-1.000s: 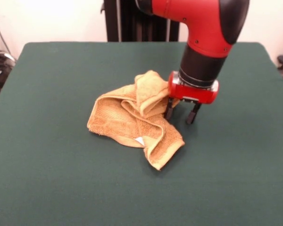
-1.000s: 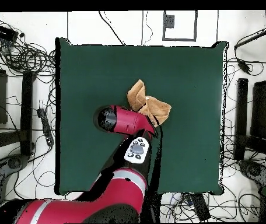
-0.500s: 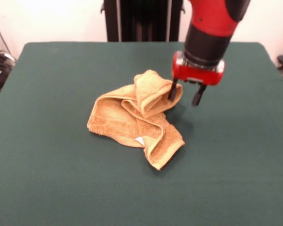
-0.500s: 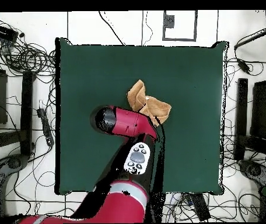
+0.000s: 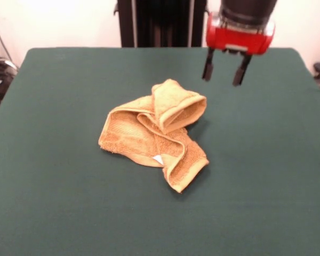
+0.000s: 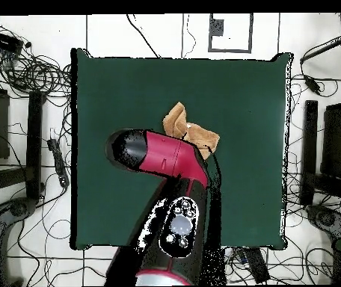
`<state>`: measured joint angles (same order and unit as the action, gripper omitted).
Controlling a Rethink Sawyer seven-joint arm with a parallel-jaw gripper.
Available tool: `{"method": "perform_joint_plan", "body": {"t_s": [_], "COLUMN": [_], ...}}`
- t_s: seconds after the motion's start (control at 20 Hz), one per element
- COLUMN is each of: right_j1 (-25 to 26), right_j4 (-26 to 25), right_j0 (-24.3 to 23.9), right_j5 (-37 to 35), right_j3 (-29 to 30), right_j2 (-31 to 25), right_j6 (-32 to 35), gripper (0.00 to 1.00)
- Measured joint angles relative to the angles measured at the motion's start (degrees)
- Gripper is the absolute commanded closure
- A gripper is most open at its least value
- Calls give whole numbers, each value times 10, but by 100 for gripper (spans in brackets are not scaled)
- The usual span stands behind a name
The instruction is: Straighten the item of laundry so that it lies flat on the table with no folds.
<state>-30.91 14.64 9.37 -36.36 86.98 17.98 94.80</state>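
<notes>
The towel [image 5: 154, 133] lies crumpled and folded over itself near the middle of the table [image 5: 53, 208], unflattened, while the gripper [image 5: 223, 68] hangs above it, spread and empty, so the next move probably calls for pinching a free corner.

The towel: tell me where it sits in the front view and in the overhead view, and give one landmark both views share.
Front view: the towel lies crumpled near the middle of the table, below and left of the raised, open end effector.
Overhead view: the towel lies near the table's centre, its lower part hidden by the red arm.
Shared landmark: the dark green table under the towel.
</notes>
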Motion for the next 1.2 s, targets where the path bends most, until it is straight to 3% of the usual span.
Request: {"method": "perform_joint_plan", "body": {"t_s": [0.65, 0.85, 1.2], "right_j1": [-23, -23, -16], "right_j4": [-69, -68, -39], "right_j0": [-3, -11, -44], "right_j5": [-18, -14, 104], "right_j3": [5, 16, 71], "right_j2": [46, 45, 22], "right_j6": [0, 0, 0], "gripper": [0, 0, 0]}}
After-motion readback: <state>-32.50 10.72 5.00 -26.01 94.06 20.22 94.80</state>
